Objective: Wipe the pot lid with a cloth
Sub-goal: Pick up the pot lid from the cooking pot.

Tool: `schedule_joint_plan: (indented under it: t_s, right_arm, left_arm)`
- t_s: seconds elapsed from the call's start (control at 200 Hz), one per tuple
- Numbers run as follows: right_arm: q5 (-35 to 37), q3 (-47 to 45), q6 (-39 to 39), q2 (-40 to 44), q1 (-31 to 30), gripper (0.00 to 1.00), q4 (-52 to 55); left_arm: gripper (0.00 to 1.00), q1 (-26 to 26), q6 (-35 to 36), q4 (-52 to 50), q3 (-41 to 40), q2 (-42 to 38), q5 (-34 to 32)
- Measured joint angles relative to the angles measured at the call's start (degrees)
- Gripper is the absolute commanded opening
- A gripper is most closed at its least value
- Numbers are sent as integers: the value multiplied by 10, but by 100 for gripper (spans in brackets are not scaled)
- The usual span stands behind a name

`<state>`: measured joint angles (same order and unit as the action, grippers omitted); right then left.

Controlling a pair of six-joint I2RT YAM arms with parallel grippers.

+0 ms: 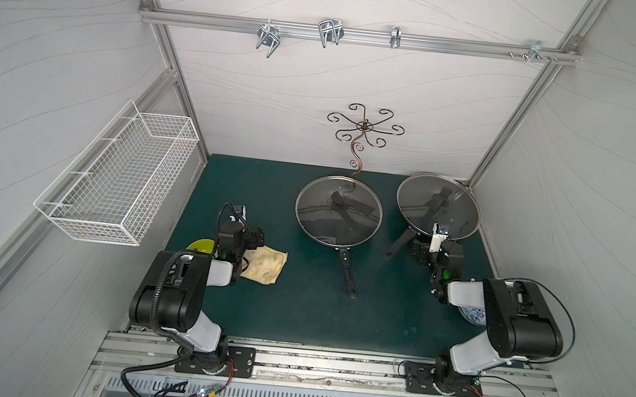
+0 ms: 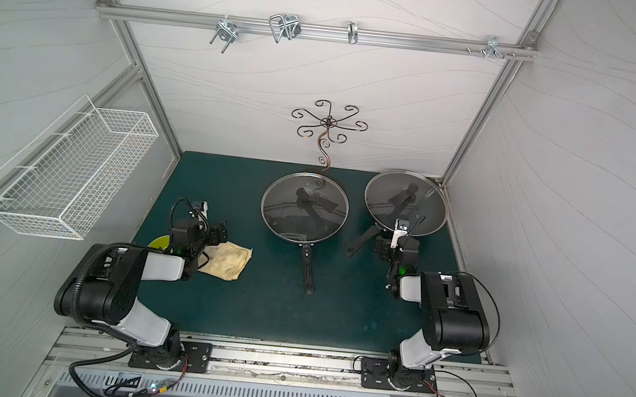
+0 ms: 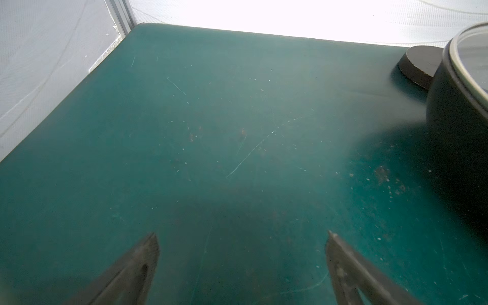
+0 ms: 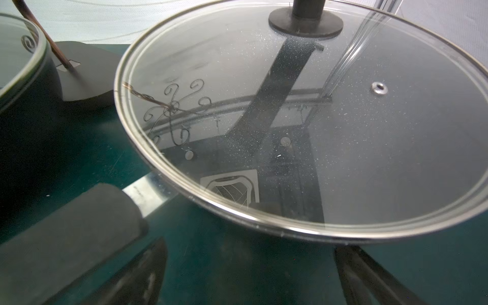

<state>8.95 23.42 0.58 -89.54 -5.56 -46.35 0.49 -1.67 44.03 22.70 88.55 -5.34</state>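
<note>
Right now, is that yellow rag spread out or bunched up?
Spread out: in a top view the cloth lies flat on the green mat as a rumpled square, one side hidden beneath the left arm.

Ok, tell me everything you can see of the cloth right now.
The cloth is a pale yellow, fuzzy, roughly square rag with darker smudges. It lies slightly rumpled on the green mat, left of the middle pan's handle and apart from it. The left arm overhangs one edge in both top views; contact there cannot be judged. The left claw is open over bare mat, not holding it.
</note>
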Motion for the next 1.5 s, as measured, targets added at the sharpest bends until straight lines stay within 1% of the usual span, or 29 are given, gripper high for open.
schedule_joint_plan:
  t_s: [0.86, 1.036, 1.166, 1.301, 1.381, 1.496]
  right_arm:
    - [0, 0, 0, 0, 0, 99, -1]
    - [1, -9, 0, 4, 0, 99, -17]
    - [0, -34, -1, 43, 0, 99, -21]
    - [-12, -38, -7, 103, 0, 99, -10]
    - [-24, -38, -14, 143, 0, 99, 5]
    - [-39, -36, -24, 209, -2, 99, 63]
  left_arm:
    - [100, 0, 0, 0, 0, 0, 0]
    - [100, 0, 8, 5, -2, -4, 16]
    - [100, 0, 15, -9, -10, -45, 31]
    - [100, -10, 25, -46, -11, -120, 44]
    - [100, -28, 38, -77, -11, -163, 43]
    - [100, -65, 60, -129, -10, -212, 55]
